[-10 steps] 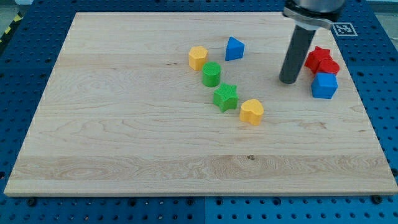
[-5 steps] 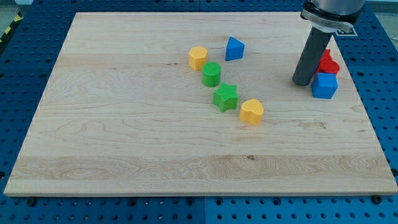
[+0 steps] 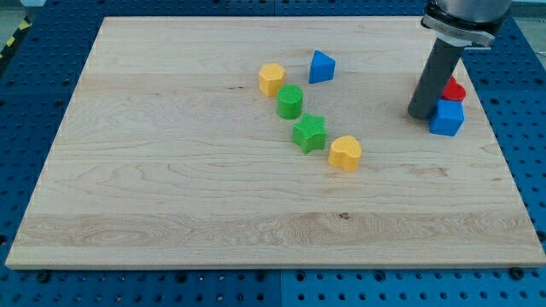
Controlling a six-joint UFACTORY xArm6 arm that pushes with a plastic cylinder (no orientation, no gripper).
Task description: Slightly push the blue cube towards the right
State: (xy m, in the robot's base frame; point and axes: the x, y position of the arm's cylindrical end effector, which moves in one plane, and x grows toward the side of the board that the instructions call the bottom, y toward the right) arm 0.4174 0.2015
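The blue cube [image 3: 447, 118] sits on the wooden board [image 3: 171, 170] near its right edge. My tip [image 3: 421, 114] stands on the board right against the cube's left side, touching or nearly so. The dark rod rises from there to the view's top right. Red blocks [image 3: 453, 89] sit just above the cube, partly hidden behind the rod.
A blue triangular block [image 3: 321, 66] and a yellow block [image 3: 271, 78] lie at the upper middle. A green cylinder [image 3: 290, 101], a green star [image 3: 310, 134] and a yellow heart [image 3: 345, 153] run diagonally below them. The board's right edge lies close beyond the cube.
My tip has moved right, from a gap left of the blue cube to right against it. The cube has shifted very slightly right.
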